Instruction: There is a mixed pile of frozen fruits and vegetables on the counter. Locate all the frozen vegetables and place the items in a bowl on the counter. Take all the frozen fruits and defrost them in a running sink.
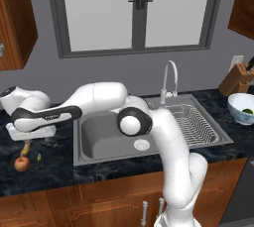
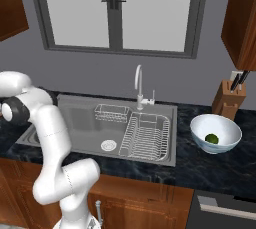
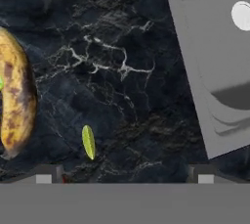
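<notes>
On the black counter [image 1: 64, 166] left of the sink [image 1: 104, 139], we are hovering our gripper [image 3: 124, 171], jaws spread wide and empty, above the pile, the tiny green bit [image 3: 88, 142] lying lengthwise just beside one fingertip and the banana [image 3: 17, 105] farther out that side.

Robot arm [image 1: 168, 141]: glossy white rounded link shells joined by dark grey joint rings, one with a circular white cap; a black band runs along the forearm; two small dark finger tips [image 3: 49, 173].
</notes>
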Robot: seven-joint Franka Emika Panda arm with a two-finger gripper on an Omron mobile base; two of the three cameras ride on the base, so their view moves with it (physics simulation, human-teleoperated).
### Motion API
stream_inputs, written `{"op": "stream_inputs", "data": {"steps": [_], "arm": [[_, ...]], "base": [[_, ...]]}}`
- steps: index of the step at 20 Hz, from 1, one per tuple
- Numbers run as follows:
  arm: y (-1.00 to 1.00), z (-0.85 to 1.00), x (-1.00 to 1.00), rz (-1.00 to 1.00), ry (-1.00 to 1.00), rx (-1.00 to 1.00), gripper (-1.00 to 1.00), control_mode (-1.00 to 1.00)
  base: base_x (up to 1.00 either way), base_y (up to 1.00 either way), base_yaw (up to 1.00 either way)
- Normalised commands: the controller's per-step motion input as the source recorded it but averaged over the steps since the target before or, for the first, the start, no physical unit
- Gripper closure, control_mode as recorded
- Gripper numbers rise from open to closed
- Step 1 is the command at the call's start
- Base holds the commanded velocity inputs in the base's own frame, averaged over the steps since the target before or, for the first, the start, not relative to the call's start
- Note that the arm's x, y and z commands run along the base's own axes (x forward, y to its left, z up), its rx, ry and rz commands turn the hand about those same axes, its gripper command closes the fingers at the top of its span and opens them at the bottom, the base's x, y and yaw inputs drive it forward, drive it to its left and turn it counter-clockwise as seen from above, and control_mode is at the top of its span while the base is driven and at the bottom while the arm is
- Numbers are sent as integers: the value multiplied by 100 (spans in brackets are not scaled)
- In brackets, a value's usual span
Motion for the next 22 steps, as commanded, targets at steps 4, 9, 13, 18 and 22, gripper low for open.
{"op": "stream_inputs", "data": {"steps": [4,9,13,18,22], "arm": [[4,-22,14,32,6,19,-100,-100],[18,-3,1,25,15,10,-100,-100],[0,0,0,0,0,0,-100,-100],[0,-9,0,0,-1,0,-100,-100],[0,-30,0,0,0,0,-100,-100]], "base": [[0,0,0],[0,0,0],[0,0,0],[0,0,0],[0,0,0]]}}
